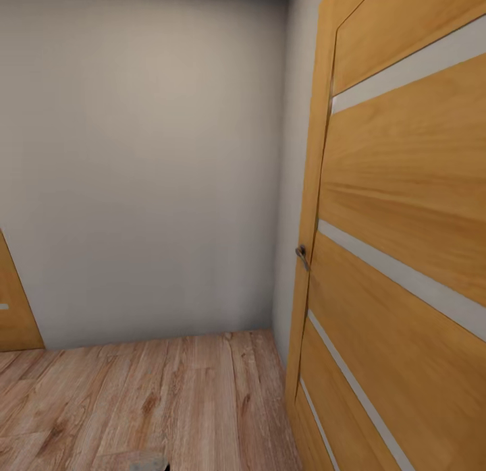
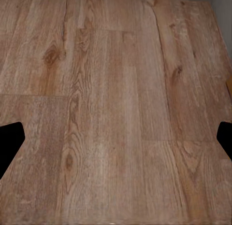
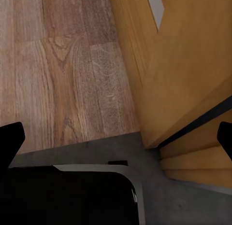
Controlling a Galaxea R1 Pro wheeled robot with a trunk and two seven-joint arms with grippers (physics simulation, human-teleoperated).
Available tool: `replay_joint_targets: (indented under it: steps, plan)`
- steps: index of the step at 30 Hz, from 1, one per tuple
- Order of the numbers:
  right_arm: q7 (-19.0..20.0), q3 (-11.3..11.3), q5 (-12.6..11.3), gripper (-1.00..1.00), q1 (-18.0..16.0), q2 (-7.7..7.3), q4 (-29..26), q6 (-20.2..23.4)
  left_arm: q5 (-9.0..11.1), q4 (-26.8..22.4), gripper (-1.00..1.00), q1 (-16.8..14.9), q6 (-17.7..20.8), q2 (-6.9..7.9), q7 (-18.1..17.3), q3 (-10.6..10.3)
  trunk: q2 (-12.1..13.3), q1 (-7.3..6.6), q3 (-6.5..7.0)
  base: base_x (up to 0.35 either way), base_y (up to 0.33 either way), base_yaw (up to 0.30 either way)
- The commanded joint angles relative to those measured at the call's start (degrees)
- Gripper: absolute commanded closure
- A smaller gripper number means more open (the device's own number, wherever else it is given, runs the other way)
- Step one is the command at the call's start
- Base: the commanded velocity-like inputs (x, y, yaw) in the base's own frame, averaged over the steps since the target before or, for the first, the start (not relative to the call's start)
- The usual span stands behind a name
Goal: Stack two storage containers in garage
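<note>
The robot is standing in a corner with light wood-plank flooring [image 1: 169, 397], facing a plain grey wall [image 1: 142, 167]; a wooden door [image 1: 398, 255] with pale inset strips and a metal handle [image 1: 302, 256] is standing open close on its right, and part of another wooden door [image 1: 15, 309] is showing at the far left.

Neither rust-red container is appearing here, so their whereabouts cannot be told from these pictures. Nothing is showing between the fingers of either gripper, so by this evidence no container is being carried. The task is judged to be at an early or transit stage: fetching, carrying to the garage and stacking all seem to be outstanding.

In the left wrist view, the left gripper [image 2: 116, 140] is standing wide, its dark fingertips [image 2: 10, 143] sitting at the picture's edges over bare planks. In the right wrist view, the right gripper [image 3: 116, 138] is likewise spread wide and holding nothing, hanging over the door's lower edge, where the planks are meeting a strip of dark grey floor [image 3: 193, 205]. A black part of the robot's base [image 3: 67, 196] is lying beneath it.
</note>
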Motion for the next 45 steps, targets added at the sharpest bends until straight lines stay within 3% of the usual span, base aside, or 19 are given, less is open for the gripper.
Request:
replay_joint_targets:
  steps: [1,11,33,45]
  plan:
    - [0.26,0.41,-0.62,-1.00,0.02,-0.05,-0.09,-0.06,0.52,0.25,-1.00,0.46,-0.38,-0.07,-0.23,-0.33,-0.05,0.01,-0.06,0.000,0.000,0.000]
    - [0.25,0.41,-0.63,-1.00,0.02,-0.05,-0.04,-0.02,0.60,0.27,-1.00,5.66,-0.49,-0.49,-0.32,-0.33,-0.05,0.01,-0.06,0.000,0.000,0.000]
    - [0.22,0.41,-0.63,-1.00,0.02,-0.04,-0.01,-0.04,0.26,0.18,-1.00,5.90,-0.23,-0.97,0.20,-0.42,-0.05,0.01,-0.04,-0.008,0.000,0.002]
    - [0.22,0.41,-0.63,-1.00,0.02,-0.05,-0.03,-0.04,0.19,0.16,-1.00,5.90,-0.23,-0.96,0.21,-0.42,-0.05,0.01,0.76,0.000,0.000,0.162]
